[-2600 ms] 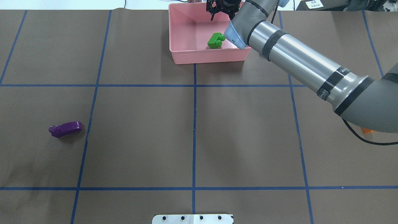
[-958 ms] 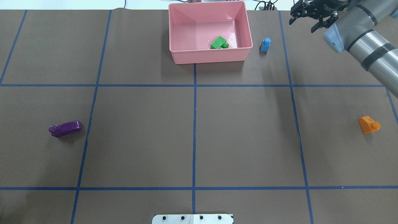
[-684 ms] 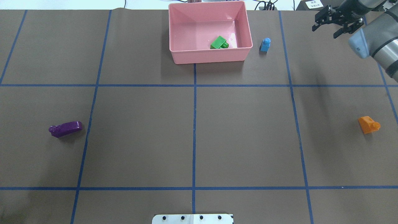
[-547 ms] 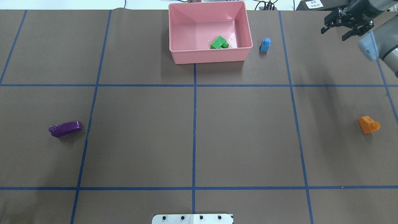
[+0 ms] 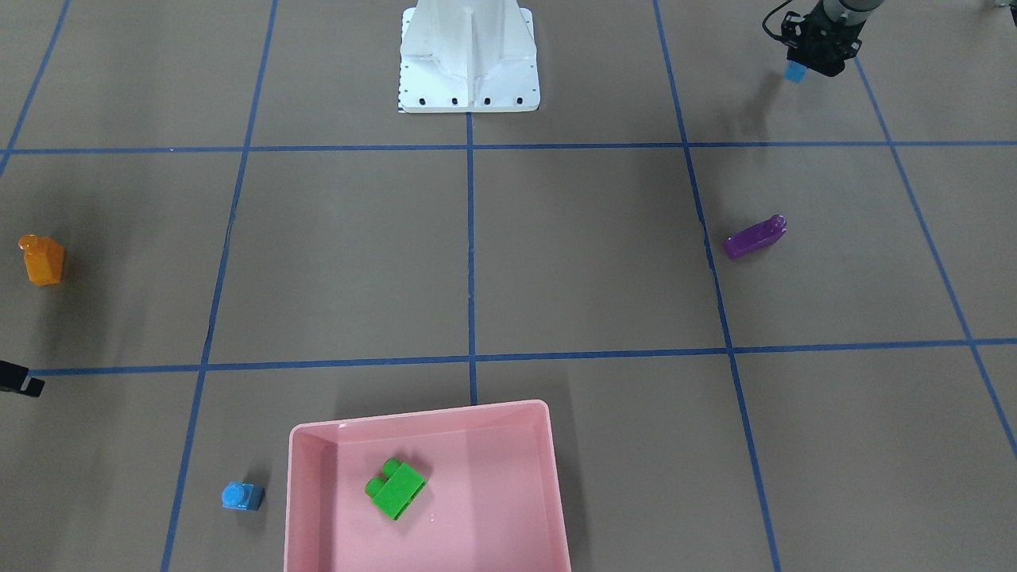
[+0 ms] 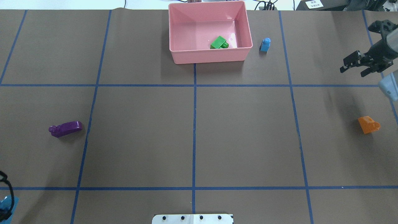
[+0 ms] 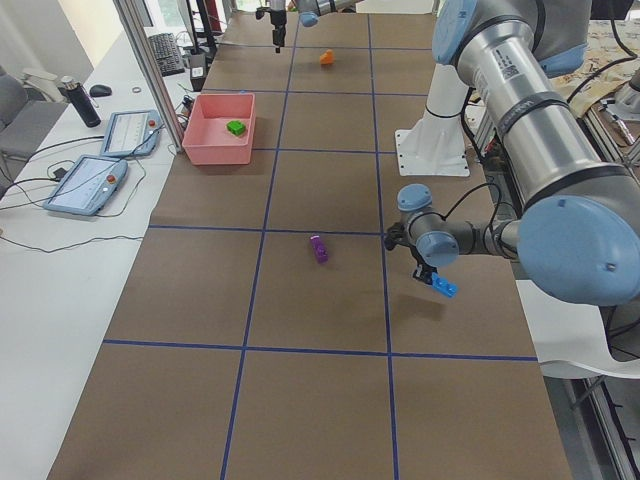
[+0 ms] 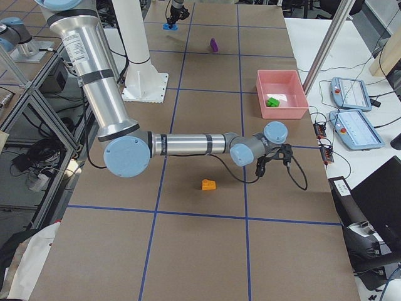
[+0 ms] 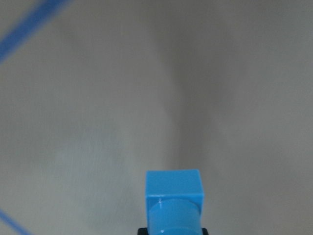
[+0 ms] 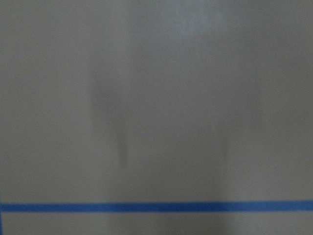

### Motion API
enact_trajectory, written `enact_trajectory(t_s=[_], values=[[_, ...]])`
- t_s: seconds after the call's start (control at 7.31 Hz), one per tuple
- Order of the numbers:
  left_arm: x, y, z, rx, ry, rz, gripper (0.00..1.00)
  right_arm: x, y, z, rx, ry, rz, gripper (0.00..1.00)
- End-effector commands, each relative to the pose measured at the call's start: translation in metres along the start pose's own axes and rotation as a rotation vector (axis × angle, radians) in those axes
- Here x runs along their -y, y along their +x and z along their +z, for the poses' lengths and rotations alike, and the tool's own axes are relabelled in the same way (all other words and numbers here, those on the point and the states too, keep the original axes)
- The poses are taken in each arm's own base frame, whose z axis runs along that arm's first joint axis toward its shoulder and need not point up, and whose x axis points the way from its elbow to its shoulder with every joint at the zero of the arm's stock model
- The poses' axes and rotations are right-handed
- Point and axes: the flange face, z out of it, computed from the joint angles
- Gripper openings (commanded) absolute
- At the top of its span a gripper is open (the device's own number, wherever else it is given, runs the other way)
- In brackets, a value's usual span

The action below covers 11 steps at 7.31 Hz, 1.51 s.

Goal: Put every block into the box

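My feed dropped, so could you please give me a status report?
Left gripper shut on light-blue block. Right gripper open, empty. Green block in box; purple, orange, small blue blocks outside. Nothing blocking.

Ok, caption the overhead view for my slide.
Green block in box; blue block, purple block, orange block outside on table; right hand open.

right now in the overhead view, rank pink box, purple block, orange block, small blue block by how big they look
1. pink box, by far.
2. purple block, the longest block.
3. orange block, shorter but wider; close to the purple, so that pair is unsure.
4. small blue block, farther from the camera.
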Motion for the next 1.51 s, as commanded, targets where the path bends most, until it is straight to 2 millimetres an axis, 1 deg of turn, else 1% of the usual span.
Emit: enact_trajectory(t_s=[0.0,0.14,0.27,0.41,0.55,0.68,0.82,0.96,1.09,1.23,1.37], values=[[0.120,0.027,-0.064,-0.067,0.220,-0.094,0.00,-0.067,0.027,0.028,-0.024,-0.068,-0.054,1.00],[0.187,0.056,-0.098,-0.063,0.278,-0.126,0.00,-0.084,0.031,0.035,-0.032,-0.086,-0.107,1.00],[0.247,0.077,-0.136,-0.048,0.321,-0.167,0.00,-0.094,0.031,0.041,-0.046,-0.094,-0.139,1.00],[0.299,0.095,-0.168,-0.043,0.362,-0.197,0.00,-0.112,0.036,0.046,-0.076,-0.099,-0.185,1.00],[0.335,0.105,-0.191,-0.049,0.397,-0.216,0.00,-0.128,0.042,0.049,-0.110,-0.099,-0.227,1.00],[0.375,0.109,-0.213,-0.058,0.431,-0.272,0.00,-0.139,0.043,0.046,-0.116,-0.099,-0.236,1.00],[0.423,0.132,-0.226,-0.069,0.446,-0.318,0.00,-0.150,0.048,0.044,-0.120,-0.105,-0.235,1.00],[0.465,0.146,-0.229,-0.069,0.441,-0.364,0.00,-0.163,0.056,0.045,-0.127,-0.118,-0.230,0.93],[0.510,0.164,-0.238,-0.047,0.451,-0.386,0.00,-0.164,0.052,0.043,-0.125,-0.116,-0.236,0.42],[0.554,0.177,-0.241,-0.025,0.475,-0.394,0.00,-0.162,0.047,0.043,-0.120,-0.113,-0.243,0.00],[0.593,0.189,-0.241,-0.069,0.504,-0.444,0.00,-0.159,0.040,0.041,-0.112,-0.110,-0.250,0.00]])
